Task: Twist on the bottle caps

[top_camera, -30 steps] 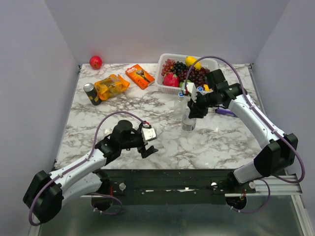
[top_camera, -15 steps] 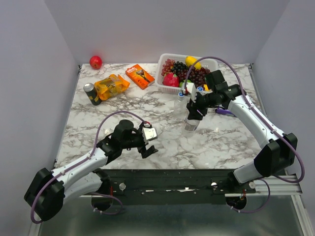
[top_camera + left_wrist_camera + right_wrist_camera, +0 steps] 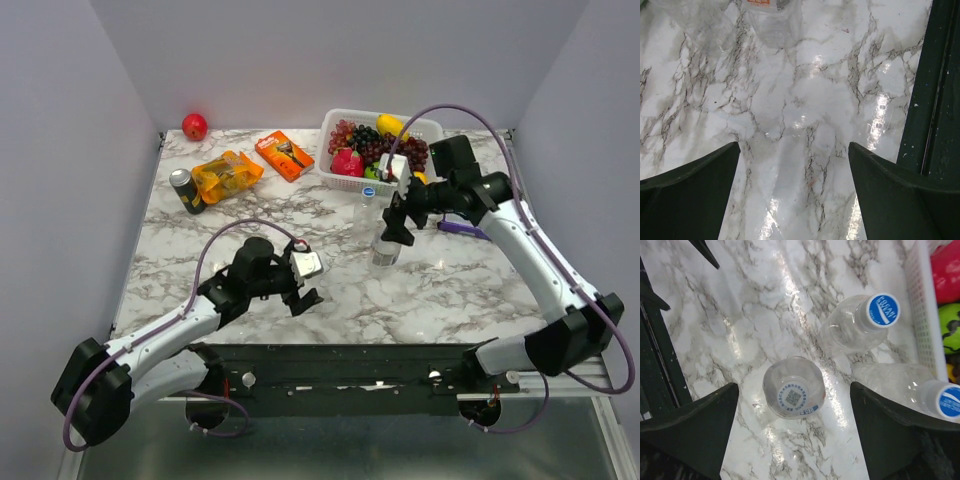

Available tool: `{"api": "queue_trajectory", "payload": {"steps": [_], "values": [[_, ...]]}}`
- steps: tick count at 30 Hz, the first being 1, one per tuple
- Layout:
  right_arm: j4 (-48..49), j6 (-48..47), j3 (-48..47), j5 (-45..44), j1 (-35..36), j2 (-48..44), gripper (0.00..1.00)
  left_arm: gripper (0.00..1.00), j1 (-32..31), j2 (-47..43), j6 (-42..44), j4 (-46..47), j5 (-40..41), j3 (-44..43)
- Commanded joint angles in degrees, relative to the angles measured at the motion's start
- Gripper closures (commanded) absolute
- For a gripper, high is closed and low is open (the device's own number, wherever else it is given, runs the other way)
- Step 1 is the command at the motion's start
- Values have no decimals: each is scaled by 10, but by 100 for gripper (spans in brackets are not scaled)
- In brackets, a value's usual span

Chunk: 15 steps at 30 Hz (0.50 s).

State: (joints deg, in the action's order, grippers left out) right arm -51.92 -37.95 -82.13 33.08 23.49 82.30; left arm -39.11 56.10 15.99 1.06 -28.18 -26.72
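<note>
Three clear bottles stand upright in the right wrist view, each with a cap on. The nearest bottle (image 3: 793, 390) carries a whitish cap (image 3: 792, 399) with a printed code. It sits directly below my right gripper (image 3: 794, 386), whose jaws are wide open on either side and touch nothing. Two more bottles wear blue caps (image 3: 883, 310) (image 3: 950, 401). From above, the right gripper (image 3: 396, 224) hovers over the whitish-capped bottle (image 3: 384, 252). A blue-capped bottle (image 3: 368, 208) is just behind. My left gripper (image 3: 794, 145) is open over bare marble, with bottle bases (image 3: 774, 22) ahead of it.
A white basket (image 3: 338, 178) of fruit stands just behind the bottles. On the back left are a red apple (image 3: 194, 126), a dark can (image 3: 185, 190), an orange packet (image 3: 226, 175) and an orange box (image 3: 284, 154). A purple item (image 3: 460, 228) lies right of the bottles.
My right gripper has opened, letting go of the front bottle's top, and has risen and drawn back a little. The left arm has shifted only slightly.
</note>
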Motion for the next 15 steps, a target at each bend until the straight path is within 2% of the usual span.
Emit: {"api": "queue_trajectory", "payload": {"steps": [1, 4, 5, 8, 10, 12, 15], "values": [[40, 60, -23, -10, -4, -85, 0, 1, 2, 16, -35, -26, 68, -58], [92, 145, 3, -77, -4, -126, 0, 1, 2, 32, -56, -63, 118, -91], [103, 201, 4, -141, -4, -135, 1, 1, 2, 39, -61, -74, 131, -99], [117, 248, 4, -256, -5, -140, 0, 1, 6, 45, -92, -95, 206, -120], [153, 242, 30, -294, -4, -164, 0, 1, 27, 42, -117, -94, 254, -139], [167, 235, 57, -319, -4, -173, 0, 1, 53, 39, -131, -88, 265, -155], [167, 229, 60, -319, -4, -179, 1, 1, 103, 46, -158, -78, 297, -195]]}}
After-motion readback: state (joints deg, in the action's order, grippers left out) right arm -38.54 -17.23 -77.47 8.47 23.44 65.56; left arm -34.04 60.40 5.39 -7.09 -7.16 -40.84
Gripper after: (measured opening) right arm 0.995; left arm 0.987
